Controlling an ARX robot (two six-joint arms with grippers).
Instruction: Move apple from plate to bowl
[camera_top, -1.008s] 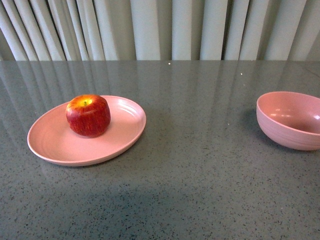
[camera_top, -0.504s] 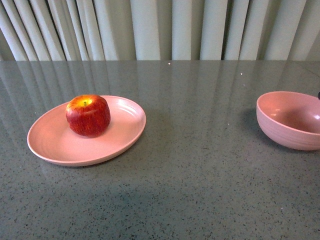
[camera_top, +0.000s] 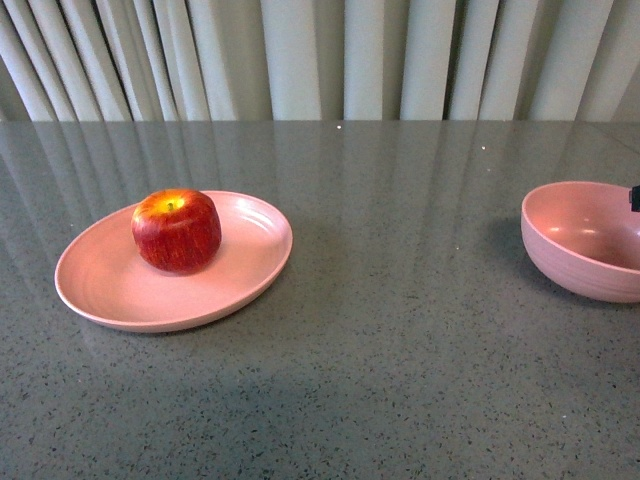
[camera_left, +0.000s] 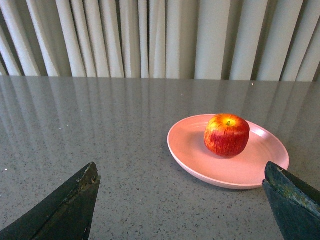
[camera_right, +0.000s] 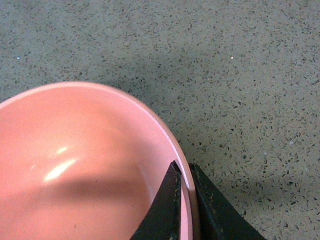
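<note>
While the squat red apple (camera_top: 176, 232), with a yellow-orange patch round its stem dimple, sat upright toward the far side of the wide, shallow, matte pink plate (camera_top: 110, 290), the deep, round, matte pink bowl (camera_top: 585, 245) stood well apart from it at the right edge of the speckled grey stone table (camera_top: 400, 360). The plate lay on the left half of the table, and the bowl was partly cut off by the front view's border. The right gripper (camera_right: 186, 192) was clamped on the bowl's rim, with one dark finger inside the wall and the other outside, the thin pink edge pinched between them. From the front only a small dark bit of that gripper showed, just above the bowl's right side. The left gripper (camera_left: 180, 167) hung low over the table on the near-left side of the plate. Its two dark fingers (camera_left: 65, 210) were spread wide and touched nothing. A pale pleated curtain (camera_top: 320, 60) hung behind the table's far edge.
</note>
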